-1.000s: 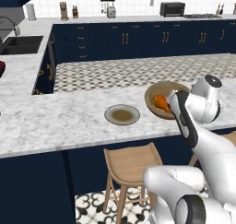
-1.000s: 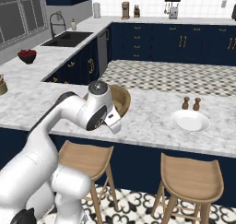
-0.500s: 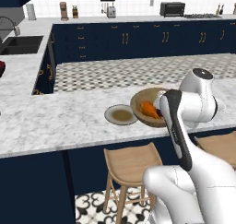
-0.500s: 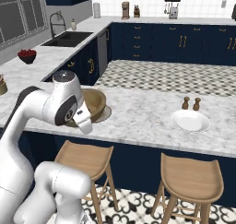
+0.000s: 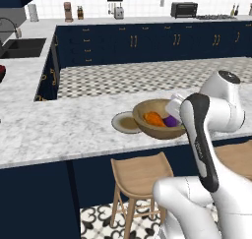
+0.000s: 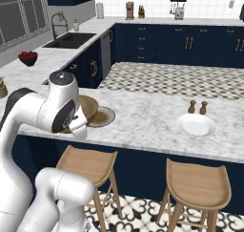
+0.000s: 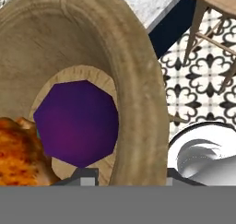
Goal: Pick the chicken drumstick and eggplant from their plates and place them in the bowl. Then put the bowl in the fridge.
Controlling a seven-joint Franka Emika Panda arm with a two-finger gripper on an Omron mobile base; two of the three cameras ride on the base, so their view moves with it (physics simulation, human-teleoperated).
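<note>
The light-brown wooden bowl (image 5: 156, 130) hangs just above the counter edge, overlapping the grey plate (image 5: 123, 123). Inside it lie the orange chicken drumstick (image 5: 153, 118) and the purple eggplant (image 5: 171, 121). My gripper (image 5: 177, 113) is shut on the bowl's right rim. In the hand view the bowl wall (image 7: 143, 89) runs between my fingertips, with the eggplant (image 7: 76, 121) and drumstick (image 7: 18, 156) close below. From the right base view my arm hides most of the bowl (image 6: 89, 105), beside the grey plate (image 6: 104, 116). The white plate (image 6: 196, 125) lies empty at the right. The fridge is out of view.
Salt and pepper shakers (image 6: 197, 107) stand behind the white plate. Wooden stools (image 5: 140, 171) (image 6: 199, 185) sit under the counter's front edge. A sink (image 6: 71, 39) and a bowl of red fruit (image 6: 28, 57) are at the far left; navy cabinets line the back wall.
My arm has swung left carrying the bowl, from right of the grey plate to partly over it. Both foods stay inside the bowl.
</note>
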